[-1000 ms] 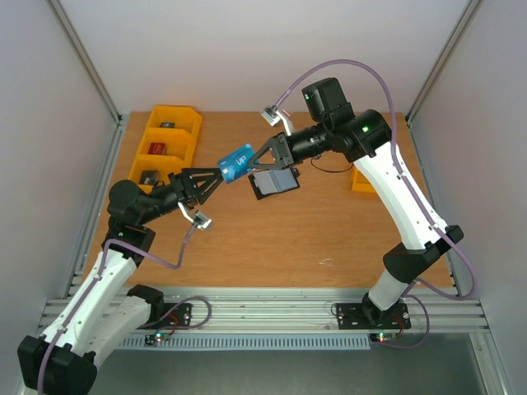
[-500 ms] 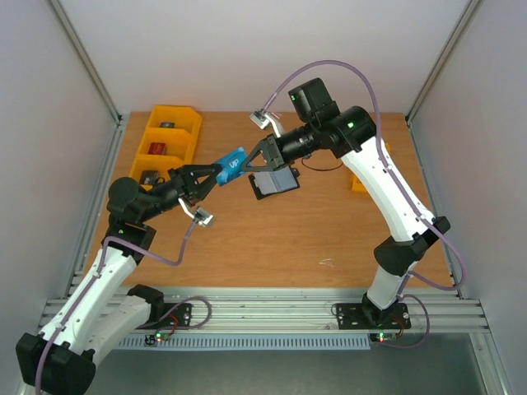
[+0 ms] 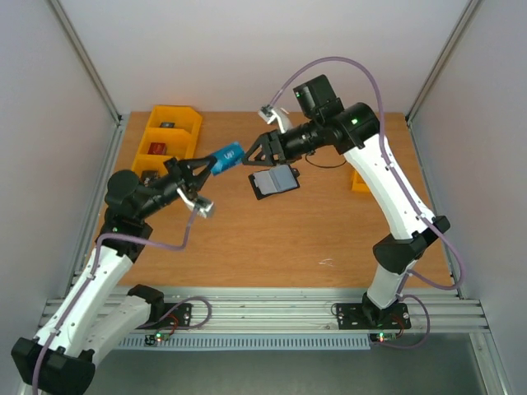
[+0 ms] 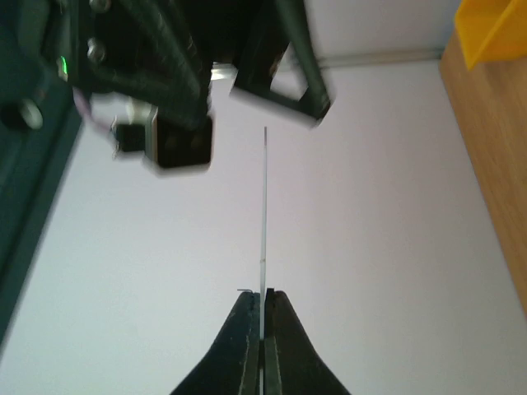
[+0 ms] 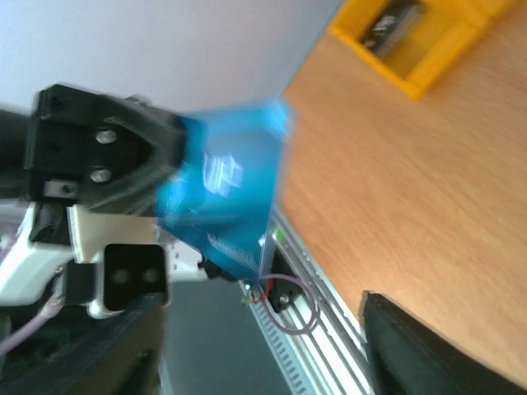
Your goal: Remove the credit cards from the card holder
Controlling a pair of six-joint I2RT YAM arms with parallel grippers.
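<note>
My left gripper [image 3: 209, 165] is shut on one end of a blue credit card [image 3: 226, 156], held in the air over the table's far left. In the left wrist view that card [image 4: 264, 206] shows edge-on as a thin line rising from the closed fingertips [image 4: 251, 306]. My right gripper [image 3: 250, 158] stands open just right of the card's free end, apart from it. In the right wrist view the blue card [image 5: 222, 193] hangs beyond the open right gripper [image 5: 263, 300]. The card holder [image 3: 274, 181] lies open on the table below the right gripper.
A row of yellow bins [image 3: 169, 140] holding small dark items stands at the far left, also seen as a yellow bin [image 5: 412, 41] in the right wrist view. Another yellow bin [image 3: 360, 180] sits at the right behind the right arm. Grey walls enclose the table.
The right gripper has opened and let go of the blue card. The left gripper has shut on it and drawn it left, away from the right gripper.
</note>
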